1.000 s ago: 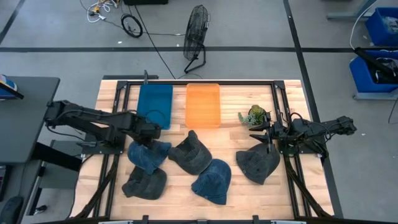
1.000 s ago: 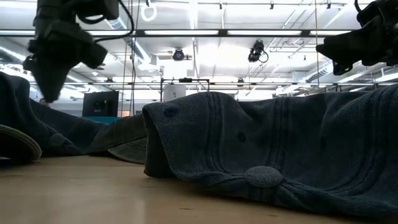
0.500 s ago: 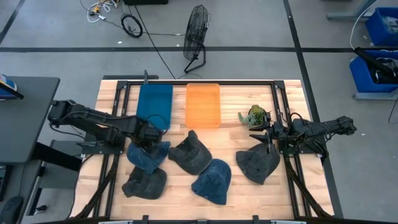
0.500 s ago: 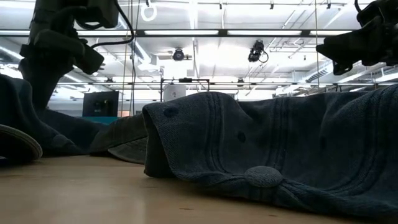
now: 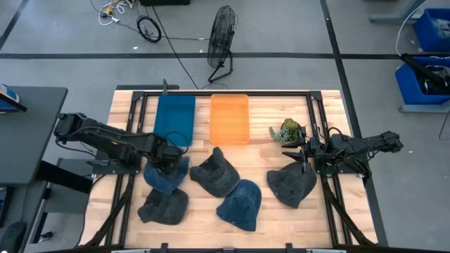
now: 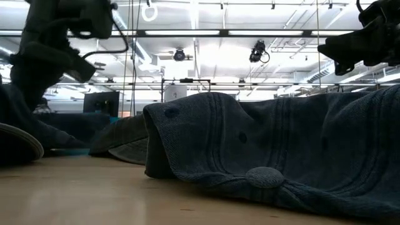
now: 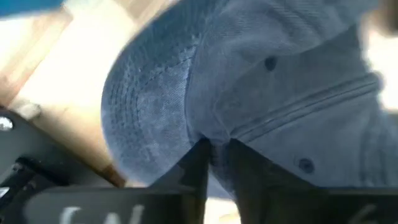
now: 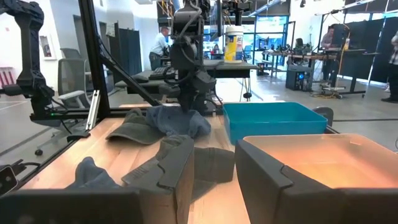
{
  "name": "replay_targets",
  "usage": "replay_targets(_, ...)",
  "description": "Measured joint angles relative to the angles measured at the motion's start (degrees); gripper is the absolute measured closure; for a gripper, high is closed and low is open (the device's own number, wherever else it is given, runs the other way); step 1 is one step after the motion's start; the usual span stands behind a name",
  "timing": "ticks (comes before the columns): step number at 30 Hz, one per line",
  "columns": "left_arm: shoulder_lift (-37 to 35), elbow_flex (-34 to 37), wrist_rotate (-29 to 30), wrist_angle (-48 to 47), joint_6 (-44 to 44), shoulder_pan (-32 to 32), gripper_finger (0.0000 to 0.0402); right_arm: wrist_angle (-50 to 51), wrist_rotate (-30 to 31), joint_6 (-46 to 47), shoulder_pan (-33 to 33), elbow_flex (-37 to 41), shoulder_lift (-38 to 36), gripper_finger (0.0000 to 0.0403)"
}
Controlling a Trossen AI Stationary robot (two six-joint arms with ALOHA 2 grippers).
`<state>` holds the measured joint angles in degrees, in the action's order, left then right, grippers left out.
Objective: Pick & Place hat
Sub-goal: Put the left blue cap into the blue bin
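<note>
Blue denim fills our left wrist view: the left claw [image 7: 214,163] has its fingers pinched narrow on a fold of the blue hat [image 5: 167,176], which lies at the table's [image 5: 281,218] left side just in front of the blue bin [image 5: 175,119]. The left arm reaches low across from the left edge. Farther off, we see the right claw [image 5: 298,153] hovering, fingers partly open, above the dark hat [image 5: 291,185] on the right.

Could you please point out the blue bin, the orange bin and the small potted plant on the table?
blue bin [image 5: 175,116], high view, on its bare floor.
orange bin [image 5: 229,118], high view, on the middle of its floor.
potted plant [image 5: 287,130], high view, on its green leaves.
</note>
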<state>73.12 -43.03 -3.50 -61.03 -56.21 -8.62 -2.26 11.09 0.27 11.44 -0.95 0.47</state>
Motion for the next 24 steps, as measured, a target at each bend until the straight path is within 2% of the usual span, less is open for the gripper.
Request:
replay_targets(2, 0.0, 1.0, -0.1, -0.2, 0.1, 0.0, 0.0385, 0.0, 0.0, 0.0, 0.0, 0.0, 0.0, 0.0282)
replay_targets(5, 0.0, 0.1, 0.1, -0.5, 0.2, 0.0, 0.0390, 0.0, 0.0, 0.0, 0.0, 0.0, 0.0, 0.0282)
replay_targets(10, 0.0, -8.0, 1.7, -1.1, 7.5, 0.0, 0.0395, 0.0, 0.0, 0.8, 0.0, 0.0, 0.0, 0.0282)
replay_targets(13, 0.0, -14.9, 7.1, -3.8, 18.1, 0.0, 0.0395, 0.0, 0.0, 0.8, 0.0, 0.0, 0.0, 0.0282)
replay_targets(18, 0.0, -24.8, 22.0, -9.2, 42.4, 0.1, 0.0395, 0.0, 0.0, 0.8, 0.0, 0.0, 0.0, 0.0282)
replay_targets(21, 0.0, -27.6, 30.0, -9.1, 58.6, 1.3, 0.0395, 0.0, 0.0, 0.8, 0.0, 0.0, 0.0, 0.0282)
replay_targets(24, 0.0, -27.8, 33.5, -9.3, 69.3, 5.2, 0.0395, 0.0, 0.0, 0.8, 0.0, 0.0, 0.0, 0.0282)
